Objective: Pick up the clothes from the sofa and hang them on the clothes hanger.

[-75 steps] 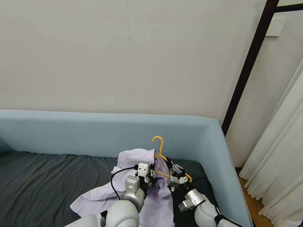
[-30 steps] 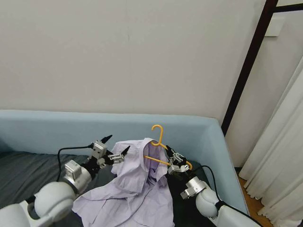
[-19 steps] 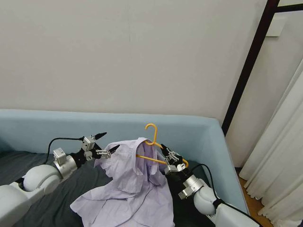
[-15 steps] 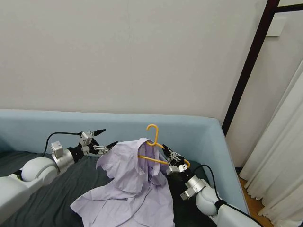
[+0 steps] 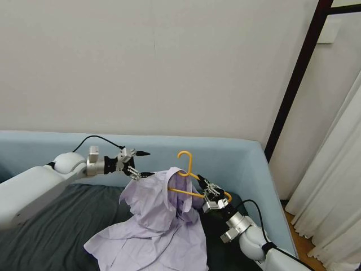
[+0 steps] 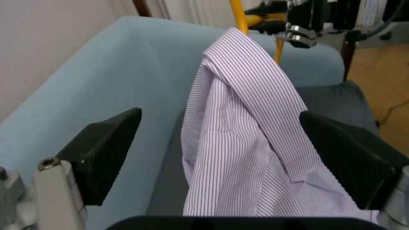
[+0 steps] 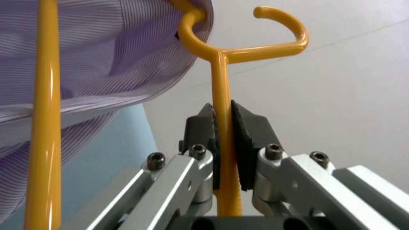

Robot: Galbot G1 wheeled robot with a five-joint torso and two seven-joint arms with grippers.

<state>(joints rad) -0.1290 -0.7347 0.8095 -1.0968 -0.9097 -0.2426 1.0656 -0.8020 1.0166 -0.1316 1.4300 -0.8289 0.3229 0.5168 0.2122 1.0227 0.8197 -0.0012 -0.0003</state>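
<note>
- Head view: the pale lilac pinstriped shirt point(image 5: 155, 209) is draped over one arm of the yellow plastic clothes hanger point(image 5: 191, 164); its lower half trails onto the dark grey seat cushion point(image 5: 45, 214) of the light blue upholstered sofa point(image 5: 67, 152). The right gripper point(image 5: 210, 192) holds the hanger's bare arm from below, hook uppermost. The left gripper point(image 5: 145, 164) reaches in from the left just beside the raised shoulder of the shirt, its fingers spread apart; I cannot tell whether the lower tip touches the cloth.
- Left wrist view: the two black fingers point(image 6: 105, 153) stand wide apart with nothing between them; the shirt hangs ahead of the gap in a narrow fold, peaked where it rides the hanger. The yellow rod rises behind that peak, with the right gripper point(image 6: 300, 24) farther off beside it; the sofa's blue backrest runs along one side.
- Right wrist view: the black pads point(image 7: 246, 134) are pressed together on the yellow rod — a firm clamp; the hook curls beyond them, and the striped cloth lies behind the other rod alongside.
</note>
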